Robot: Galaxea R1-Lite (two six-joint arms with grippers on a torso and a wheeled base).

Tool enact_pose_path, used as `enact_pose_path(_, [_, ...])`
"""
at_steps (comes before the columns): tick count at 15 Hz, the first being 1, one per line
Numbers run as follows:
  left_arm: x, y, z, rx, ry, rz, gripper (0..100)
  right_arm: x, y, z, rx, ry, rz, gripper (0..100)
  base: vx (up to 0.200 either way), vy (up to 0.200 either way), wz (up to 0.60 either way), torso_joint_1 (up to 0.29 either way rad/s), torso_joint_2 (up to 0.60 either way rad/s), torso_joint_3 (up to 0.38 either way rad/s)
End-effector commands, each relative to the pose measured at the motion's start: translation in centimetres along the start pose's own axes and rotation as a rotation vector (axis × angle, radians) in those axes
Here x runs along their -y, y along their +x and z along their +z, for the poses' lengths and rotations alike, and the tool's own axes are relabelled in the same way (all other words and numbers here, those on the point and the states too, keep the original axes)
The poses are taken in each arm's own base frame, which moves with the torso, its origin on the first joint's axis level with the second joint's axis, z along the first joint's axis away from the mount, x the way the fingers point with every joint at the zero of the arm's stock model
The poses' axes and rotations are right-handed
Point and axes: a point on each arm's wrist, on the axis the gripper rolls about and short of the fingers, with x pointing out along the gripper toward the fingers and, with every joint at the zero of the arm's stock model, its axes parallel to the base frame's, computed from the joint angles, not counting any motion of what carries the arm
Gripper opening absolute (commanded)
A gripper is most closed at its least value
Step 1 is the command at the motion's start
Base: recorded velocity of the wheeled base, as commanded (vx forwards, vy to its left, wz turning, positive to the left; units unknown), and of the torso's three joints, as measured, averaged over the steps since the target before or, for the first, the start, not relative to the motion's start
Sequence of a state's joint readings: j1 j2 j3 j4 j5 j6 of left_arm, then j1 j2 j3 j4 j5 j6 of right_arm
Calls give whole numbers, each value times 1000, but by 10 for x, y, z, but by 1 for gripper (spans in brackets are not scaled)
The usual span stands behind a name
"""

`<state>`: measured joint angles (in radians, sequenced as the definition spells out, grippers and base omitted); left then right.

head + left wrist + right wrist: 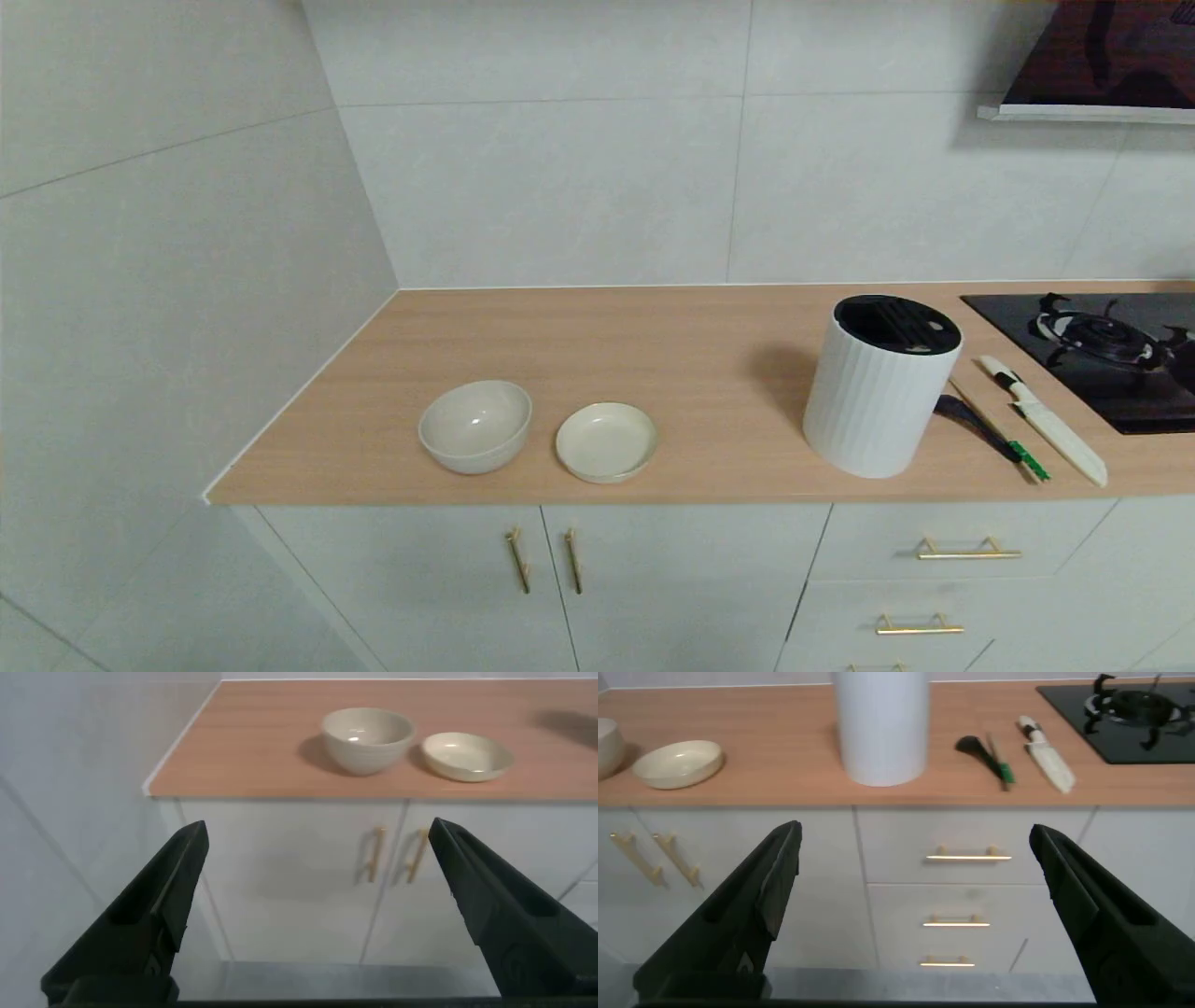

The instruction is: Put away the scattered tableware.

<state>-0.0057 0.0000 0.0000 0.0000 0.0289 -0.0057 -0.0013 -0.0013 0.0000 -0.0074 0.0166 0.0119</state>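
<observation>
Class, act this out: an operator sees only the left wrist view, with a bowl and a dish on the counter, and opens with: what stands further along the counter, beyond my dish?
Observer: A white ribbed holder stands to the right of the dish.
Operator: Any loose utensils?
Observer: A white knife lies right of the holder, beside the stove.
Operator: Anything between them?
Observer: A black spoon-like utensil lies on the counter between holder and knife.

A gas hob (pixel 1102 341) is set into the wooden counter (pixel 607 336) above white cabinets (pixel 420 579).
</observation>
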Motion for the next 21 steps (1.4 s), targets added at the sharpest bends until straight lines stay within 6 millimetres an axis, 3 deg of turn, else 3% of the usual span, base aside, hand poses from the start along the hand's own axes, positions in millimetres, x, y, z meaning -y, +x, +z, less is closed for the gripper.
enact_pose_path(1, [0,0,0,-2,0,0,100,0,0,0,-1,0,0,100,0,200,0,-2,2,2])
enact_pose_path(11, [0,0,0,-2,0,0,100,0,0,0,-1,0,0,100,0,200,0,1,2,3])
enact_pose_path(21, [0,0,0,-2,0,0,100,0,0,0,-1,0,0,100,0,0,0,0,0,0])
